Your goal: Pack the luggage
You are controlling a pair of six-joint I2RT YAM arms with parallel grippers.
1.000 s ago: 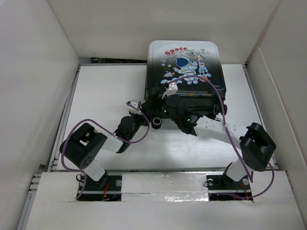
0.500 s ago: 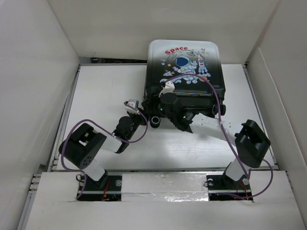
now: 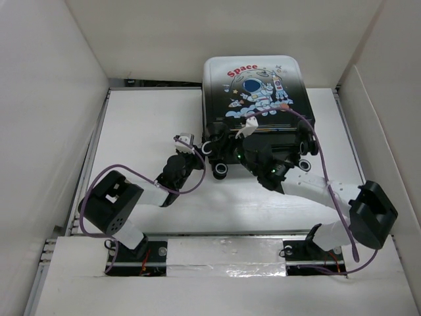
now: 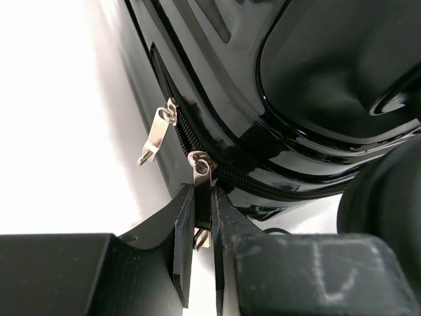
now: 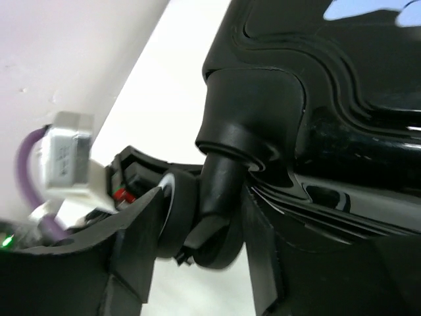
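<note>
The luggage [image 3: 258, 92], a closed hard-shell suitcase with an astronaut print and red "Space" text, lies flat at the back of the table. At its near-left corner my left gripper [image 3: 196, 154] is shut on a silver zipper pull [image 4: 201, 172], which is pinched between the jaws of the left gripper [image 4: 202, 197]. A second zipper pull [image 4: 156, 137] hangs free beside it. My right gripper [image 3: 225, 153] reaches to the same corner. In the right wrist view the right gripper [image 5: 204, 201] has its jaws pressed on both sides of a black double wheel [image 5: 197, 227].
White walls box in the table [image 3: 145, 125] on the left, back and right. The purple cable [image 3: 309, 141] of the right arm loops over the near part of the suitcase. Two more wheels [image 3: 305, 153] show at its near-right corner.
The right gripper has closed onto the wheel. The suitcase's near end has shifted a little right, and the right arm's elbow has swung right. The left gripper keeps its hold.
</note>
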